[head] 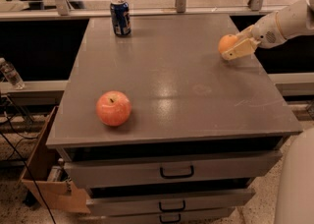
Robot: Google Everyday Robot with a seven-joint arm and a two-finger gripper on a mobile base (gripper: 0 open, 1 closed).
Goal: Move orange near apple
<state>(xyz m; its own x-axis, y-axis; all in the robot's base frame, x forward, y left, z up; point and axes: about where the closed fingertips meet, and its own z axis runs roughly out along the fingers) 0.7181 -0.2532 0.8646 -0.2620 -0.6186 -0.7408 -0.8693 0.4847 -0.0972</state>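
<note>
Grey surface point(196, 90) with a dull sheen; red-pink apple point(113, 108) glossy; small dimpled orange point(225, 42) matt, being closed on by the smooth cream plastic gripper point(229, 50) at the surface's right rear; blue can point(120, 17) shiny metal.
</note>
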